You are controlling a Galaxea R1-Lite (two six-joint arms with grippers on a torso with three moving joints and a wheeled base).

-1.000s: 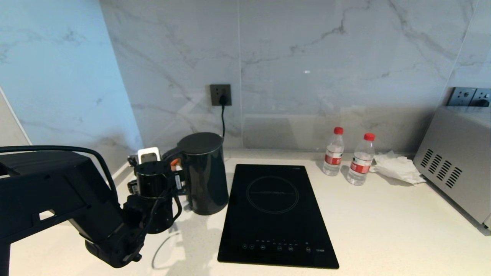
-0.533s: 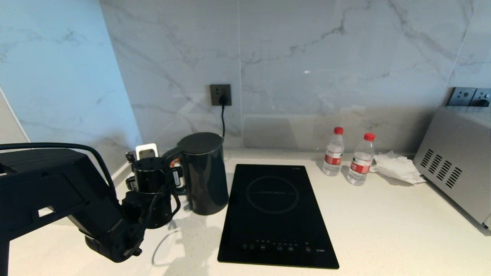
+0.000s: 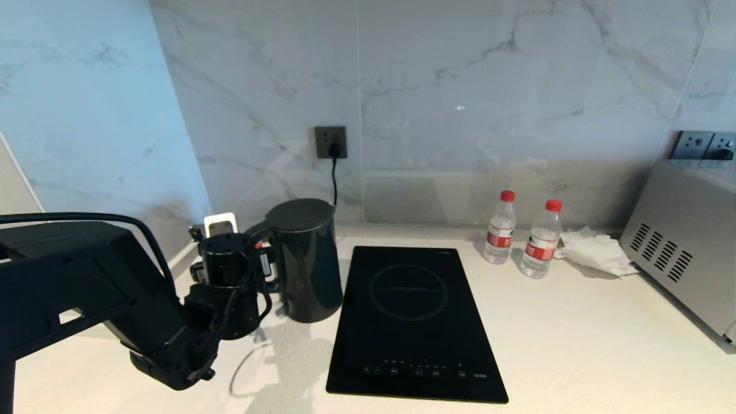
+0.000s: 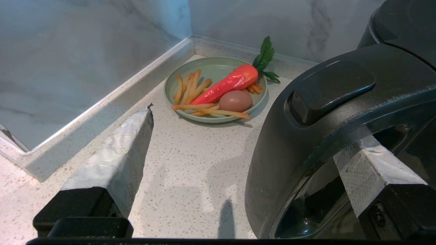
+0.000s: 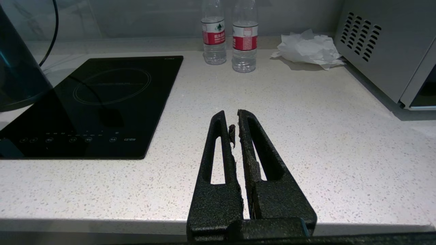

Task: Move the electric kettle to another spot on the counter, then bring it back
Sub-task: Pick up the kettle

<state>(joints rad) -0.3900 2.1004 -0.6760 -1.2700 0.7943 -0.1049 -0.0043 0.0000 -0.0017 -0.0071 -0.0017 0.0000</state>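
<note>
The white speckled tabletop (image 3: pixel 575 345) has many things on it. A flat black glass hob (image 3: pixel 411 322) lies in the middle. Behind it and to the right stand two water bottles (image 3: pixel 520 236) with red caps and red labels. Next to them lies a crumpled white paper (image 3: pixel 595 250), and a grey oven box (image 3: pixel 684 253) sits at the far right. A black cord (image 3: pixel 334 178) runs down from a wall plug behind the kettle. In the far left corner is a green plate (image 4: pixel 214 90) with a toy carrot, an egg and fries on it.

The electric kettle (image 3: pixel 305 259) stands upright on the tabletop, just to the left of the hob. It is tall, shiny and black, with a flat lid and a big loop handle (image 4: pixel 306 136) that faces left, toward the arm.

The left pincer (image 4: pixel 252 136) is right at that handle. Its two fingers are wide apart. One finger (image 4: pixel 371 166) pokes through the loop, and the other finger (image 4: pixel 119 156) sits outside it over the bare tabletop. They are not squeezing the handle.

The right pincer (image 5: pixel 235 127) hangs low over the front of the tabletop, to the right of the hob. Its fingers are pressed together with nothing between them.
</note>
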